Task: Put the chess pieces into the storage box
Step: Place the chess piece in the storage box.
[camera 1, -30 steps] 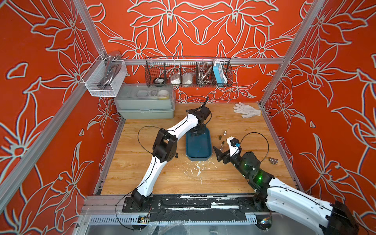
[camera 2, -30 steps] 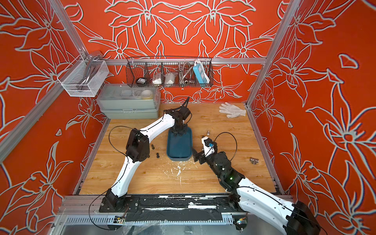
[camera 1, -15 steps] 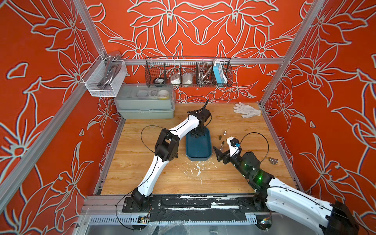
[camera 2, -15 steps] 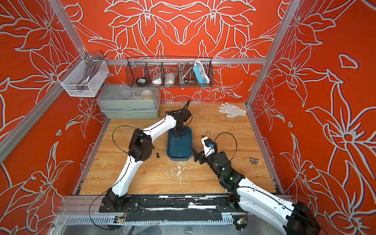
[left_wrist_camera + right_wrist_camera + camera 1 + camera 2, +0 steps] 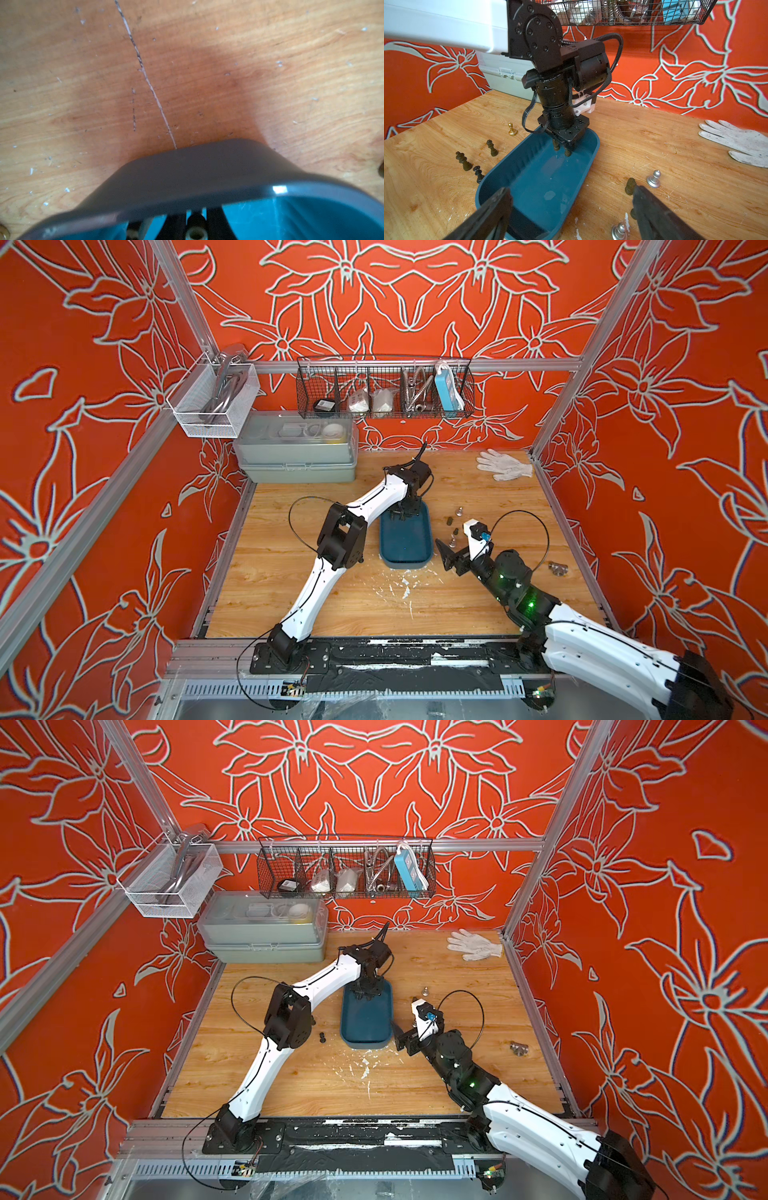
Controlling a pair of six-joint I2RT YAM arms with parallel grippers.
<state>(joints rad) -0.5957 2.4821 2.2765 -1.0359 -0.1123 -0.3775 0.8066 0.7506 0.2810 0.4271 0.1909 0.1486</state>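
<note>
The left jaws are seen almost closed over the 12 o'clock end of the storage box [image 5: 533, 178]; whether a piece is pinched cannot be told. The right jaws are spread wide and empty at its 5 o'clock corner. One smooth teal plastic tub with rounded corners is set mid-bench [image 5: 257, 564], on grained wood. Beside it, upright turned chess pieces [image 5: 459, 512] are counted: three matt black ones [image 5: 463, 159] and a gold one [image 5: 512, 129] at 9 o'clock, two shiny silver ones [image 5: 654, 179] and two dark ones [image 5: 630, 186] at 3 o'clock.

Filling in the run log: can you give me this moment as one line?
left gripper: shut, in box far end, load unclear | right gripper: open, beside box near end | pieces: several on table
</note>
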